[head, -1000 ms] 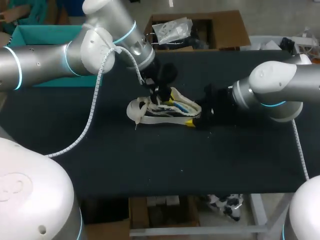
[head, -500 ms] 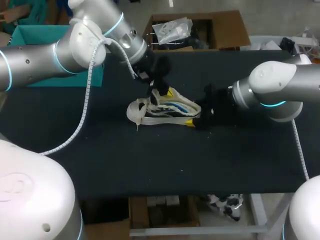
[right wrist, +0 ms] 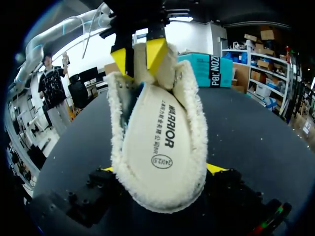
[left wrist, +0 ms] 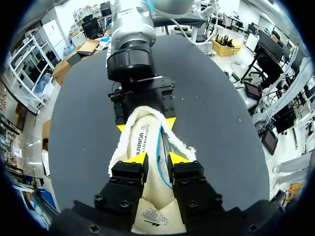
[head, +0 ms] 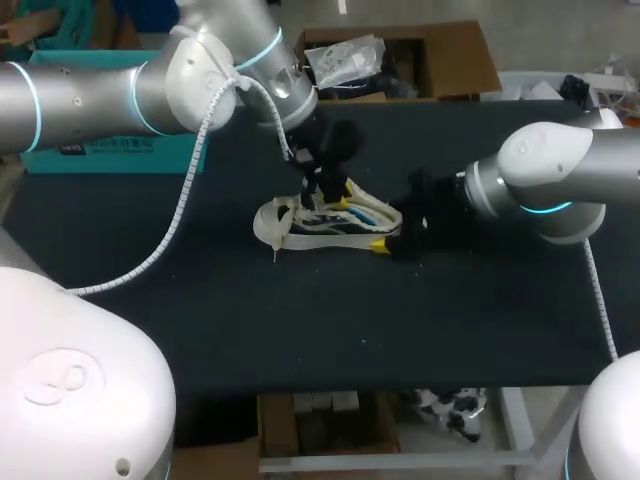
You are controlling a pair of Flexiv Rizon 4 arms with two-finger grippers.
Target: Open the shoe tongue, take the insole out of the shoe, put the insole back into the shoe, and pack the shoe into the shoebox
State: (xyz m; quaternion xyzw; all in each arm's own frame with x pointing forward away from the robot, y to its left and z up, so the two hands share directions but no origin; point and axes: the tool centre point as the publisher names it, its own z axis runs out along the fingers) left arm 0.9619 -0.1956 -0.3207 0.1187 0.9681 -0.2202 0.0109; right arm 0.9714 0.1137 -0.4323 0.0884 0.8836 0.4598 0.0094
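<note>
While my right gripper (head: 392,231) clamps the shoe (head: 330,218) at its 3 o'clock end, one tip on each side, the shoe lies mid-table (head: 200,300). Left gripper (left wrist: 157,158) at the shoe's 12 o'clock, jaws narrow, over the shoe's opening

A black-topped table (head: 300,320) spans the middle of the frame from the left edge to the right, its near edge crossing the lower third.

The cream-white fleece-lined shoe (head: 310,235) bore a thin blue stripe and black print; the black-bodied left gripper (left wrist: 156,160) had yellow tips; the cloth-covered table (head: 200,300) was black.
</note>
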